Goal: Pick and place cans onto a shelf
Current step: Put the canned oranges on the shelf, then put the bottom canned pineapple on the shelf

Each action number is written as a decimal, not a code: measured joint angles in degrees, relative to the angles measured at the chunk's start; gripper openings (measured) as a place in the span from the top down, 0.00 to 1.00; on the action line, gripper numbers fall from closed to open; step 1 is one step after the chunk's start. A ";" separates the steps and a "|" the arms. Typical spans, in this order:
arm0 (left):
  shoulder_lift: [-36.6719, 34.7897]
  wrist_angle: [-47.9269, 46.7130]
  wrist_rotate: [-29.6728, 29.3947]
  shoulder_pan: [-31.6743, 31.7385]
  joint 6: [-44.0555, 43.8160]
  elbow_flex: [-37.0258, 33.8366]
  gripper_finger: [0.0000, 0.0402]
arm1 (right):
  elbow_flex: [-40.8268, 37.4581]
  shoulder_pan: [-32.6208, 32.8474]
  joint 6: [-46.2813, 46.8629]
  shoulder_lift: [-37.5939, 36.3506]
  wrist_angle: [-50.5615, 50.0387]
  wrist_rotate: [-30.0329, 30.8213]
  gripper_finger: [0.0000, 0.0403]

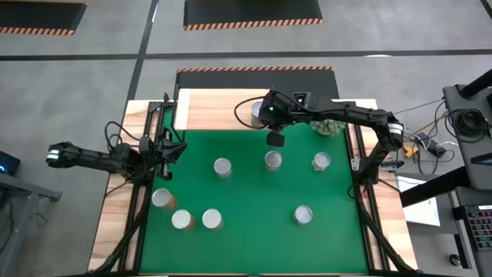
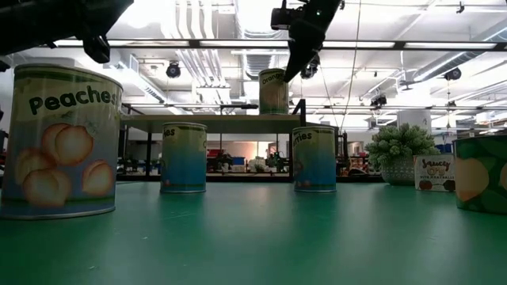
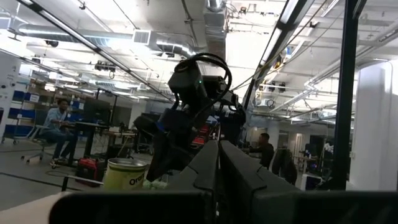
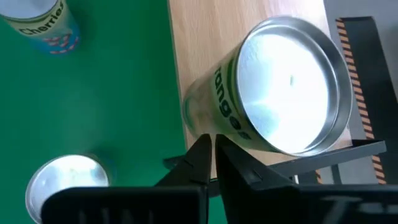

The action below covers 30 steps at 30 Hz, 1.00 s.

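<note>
On shelf, one can, right end effector closed

eight cans, one shelf, one plant

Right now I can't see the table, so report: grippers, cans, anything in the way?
Right gripper empty, fingers shut, beside silver-topped oranges can on light-wood shelf. Left gripper parked at mat's left edge. Nothing blocking.

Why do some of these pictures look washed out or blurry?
Low view: ceiling lights blow out white, and the nearest peaches can looks soft. Left wrist view: backlit, so its own tool is nearly black. Right wrist view: glare whitens the can's lid.
</note>
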 joint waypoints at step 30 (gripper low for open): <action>0.12 0.05 0.06 -0.02 -2.01 0.00 1.00 | -2.10 5.78 2.62 -6.10 1.14 -0.70 0.98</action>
